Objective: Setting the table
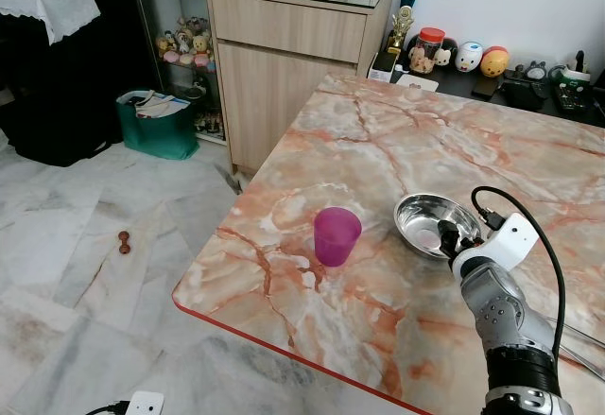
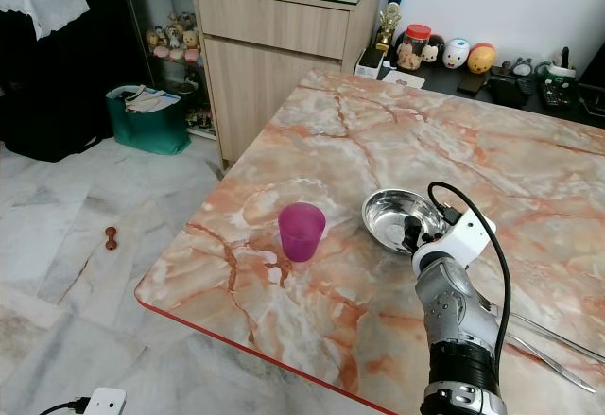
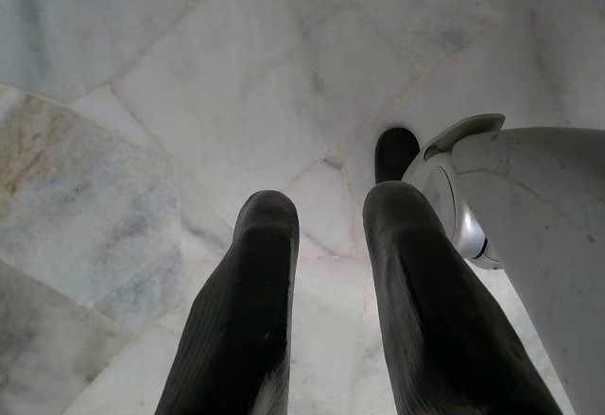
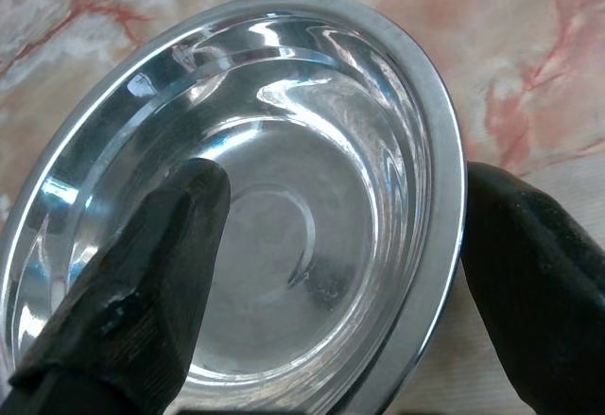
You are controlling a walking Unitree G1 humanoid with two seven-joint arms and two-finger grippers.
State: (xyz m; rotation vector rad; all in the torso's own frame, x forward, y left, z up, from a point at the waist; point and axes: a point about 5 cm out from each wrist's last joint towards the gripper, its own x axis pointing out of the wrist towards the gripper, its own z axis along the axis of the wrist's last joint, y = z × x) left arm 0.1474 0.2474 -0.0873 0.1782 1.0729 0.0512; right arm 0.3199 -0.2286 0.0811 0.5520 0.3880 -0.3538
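From the head camera, I'm seeing my right pincer (image 1: pixel 448 242) reaching the steel bowl (image 1: pixel 430 218), which is sitting beside the purple cup (image 1: pixel 337 235) near the worktop's (image 1: pixel 378 141) front edge. In the right wrist view, its fingers (image 4: pixel 142 273) are straddling the bowl's rim, one inside and one outside, not yet clenching. In the left wrist view, my left pincer (image 3: pixel 326 216) is hanging released over the marble floor (image 3: pixel 142 103).

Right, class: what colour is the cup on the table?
Purple-pink, see-through plastic cup, clearest in the left eye view.

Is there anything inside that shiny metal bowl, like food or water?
No, the right wrist view shows the metal bowl holding nothing, its polished bottom bare, with one black finger of the right gripper reaching inside its rim.
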